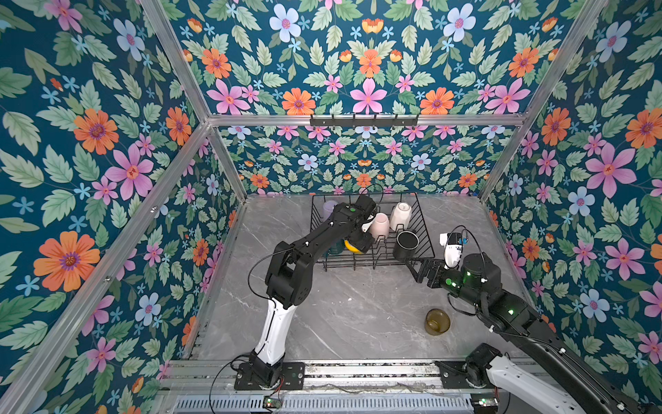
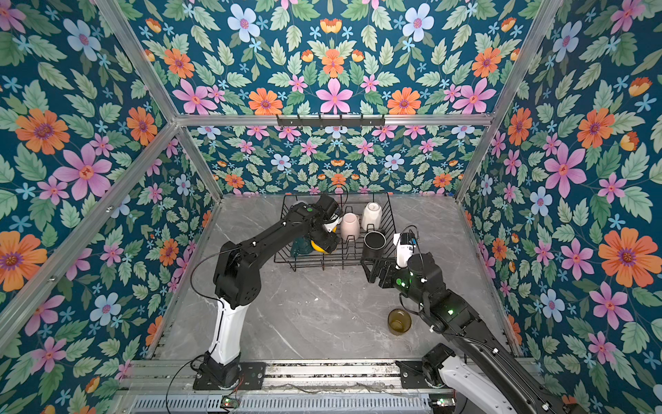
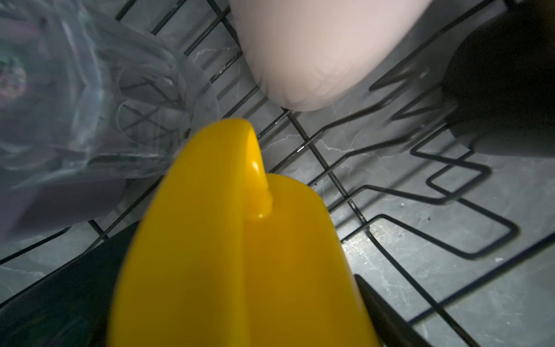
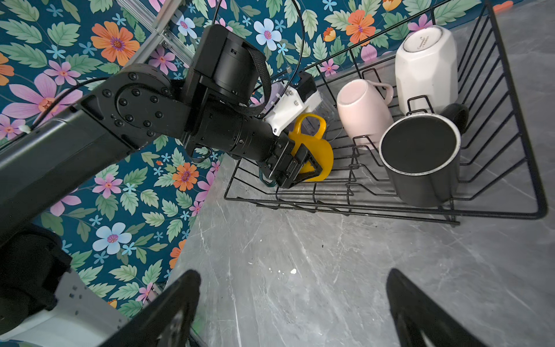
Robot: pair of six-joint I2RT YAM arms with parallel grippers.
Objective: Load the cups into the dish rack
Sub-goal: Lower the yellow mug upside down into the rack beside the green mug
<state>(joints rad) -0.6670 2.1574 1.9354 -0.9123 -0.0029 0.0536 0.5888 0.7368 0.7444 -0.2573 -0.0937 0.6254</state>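
- Nearest, the amber glass [image 1: 437, 321] stands on the table [image 1: 340, 315], outside the dish rack [image 4: 530, 156] and apart from both pincers.
- The yellow mug [image 4: 312, 147] sits tilted between the left gripper's [image 4: 303, 168] jaws, which clamp it wide, at the rack's near side, left of middle.
- Only the left wrist view shows the clear glass [image 3: 120, 105] just beside it.
- The right gripper [image 4: 292, 273] hangs spread apart and empty, near the black mug [image 4: 420, 162].

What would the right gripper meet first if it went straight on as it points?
Probably something in the dish rack: the open right gripper points nearly level toward it. Depth is unclear; the rack's near rim could come first.
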